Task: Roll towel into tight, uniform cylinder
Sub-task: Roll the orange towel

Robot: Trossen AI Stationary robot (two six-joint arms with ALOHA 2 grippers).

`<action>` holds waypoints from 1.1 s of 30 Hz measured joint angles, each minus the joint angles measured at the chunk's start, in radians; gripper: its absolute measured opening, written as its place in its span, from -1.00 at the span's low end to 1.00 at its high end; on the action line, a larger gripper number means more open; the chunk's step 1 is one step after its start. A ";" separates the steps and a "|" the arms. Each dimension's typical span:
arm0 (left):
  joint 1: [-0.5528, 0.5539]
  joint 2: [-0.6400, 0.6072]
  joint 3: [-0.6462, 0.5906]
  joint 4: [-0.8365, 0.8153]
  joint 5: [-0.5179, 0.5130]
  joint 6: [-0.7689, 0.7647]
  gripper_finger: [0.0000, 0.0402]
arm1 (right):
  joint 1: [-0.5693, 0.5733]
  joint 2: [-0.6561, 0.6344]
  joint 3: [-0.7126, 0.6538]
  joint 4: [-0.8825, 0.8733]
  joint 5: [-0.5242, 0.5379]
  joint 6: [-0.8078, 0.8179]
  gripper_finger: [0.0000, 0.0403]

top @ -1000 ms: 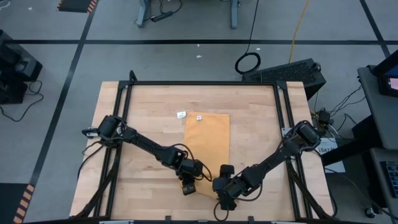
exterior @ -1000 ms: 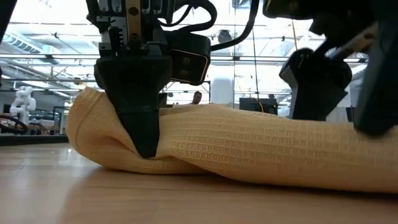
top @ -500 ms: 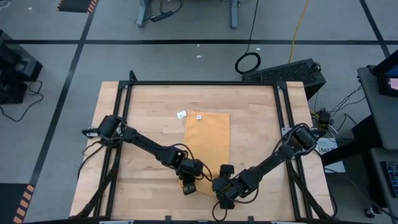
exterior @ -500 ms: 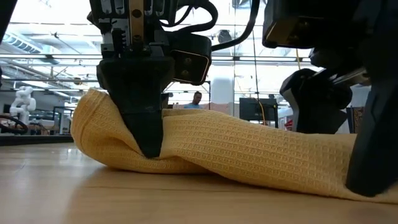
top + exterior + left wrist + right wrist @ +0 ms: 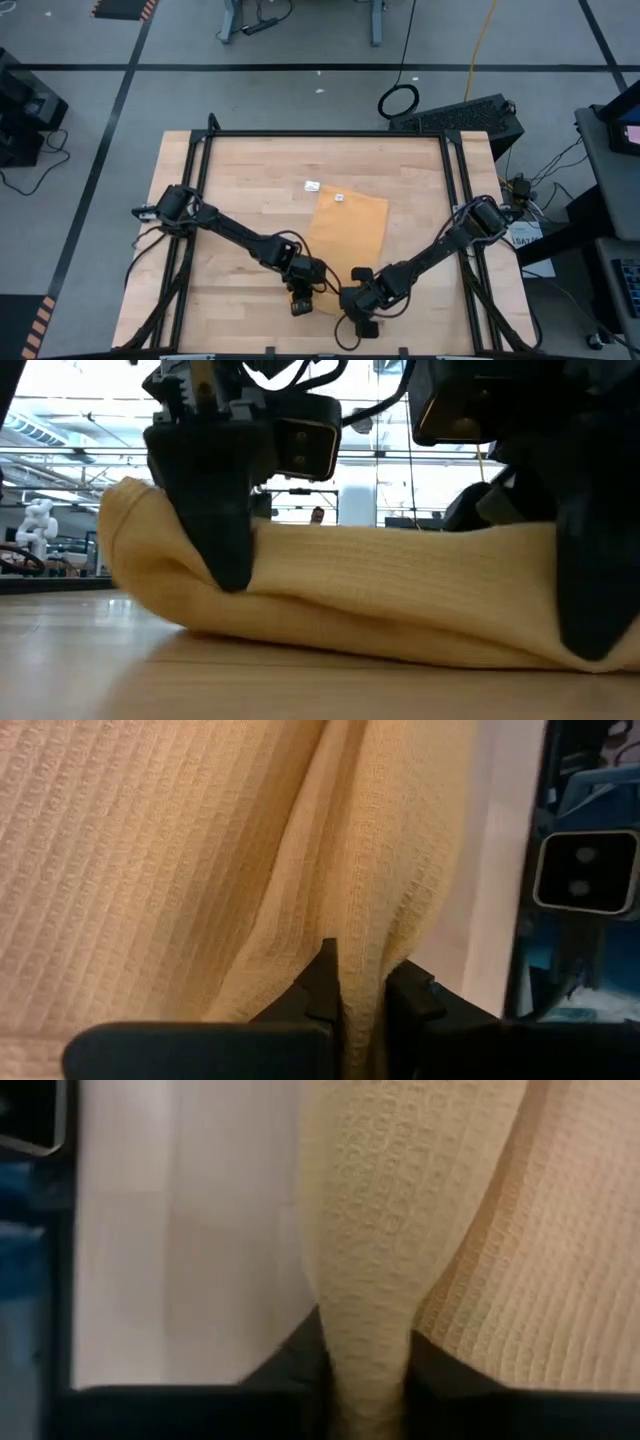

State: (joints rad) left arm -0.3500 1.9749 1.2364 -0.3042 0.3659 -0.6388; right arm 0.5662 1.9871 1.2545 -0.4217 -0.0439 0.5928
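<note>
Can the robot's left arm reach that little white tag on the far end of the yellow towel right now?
Probably not right away. The left hand is shut on the near edge of the mustard-yellow cloth towel, and the small white label sits at the far edge. Nothing blocks the way, but it would need to let go first.

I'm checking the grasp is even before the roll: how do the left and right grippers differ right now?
The left gripper pinches the towel at its near-left corner; the right gripper pinches the near-right corner. The left gripper's fold looks thin, while the right gripper's is a thicker bunch. In the low view the left-hand corner rides higher. Both are shut on the same near edge.
</note>
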 joint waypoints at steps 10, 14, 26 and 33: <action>0.012 -0.070 0.000 -0.044 0.047 0.105 -0.81 | -0.066 -0.134 -0.003 -0.026 -0.093 -0.099 -0.95; 0.043 -0.092 0.000 -0.035 0.185 0.126 -0.81 | -0.076 -0.145 -0.003 0.004 -0.180 -0.106 -0.96; 0.062 -0.043 -0.002 0.093 0.552 0.178 -0.81 | -0.084 -0.145 -0.186 0.498 -0.394 0.012 -0.96; 0.071 0.011 -0.002 0.114 0.589 0.178 -0.81 | -0.103 -0.144 -0.344 0.803 -0.427 0.104 -0.95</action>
State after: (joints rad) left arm -0.2790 1.9861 1.2346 -0.1903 0.9550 -0.4608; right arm 0.4631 1.8431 0.9108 0.3809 -0.4713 0.6967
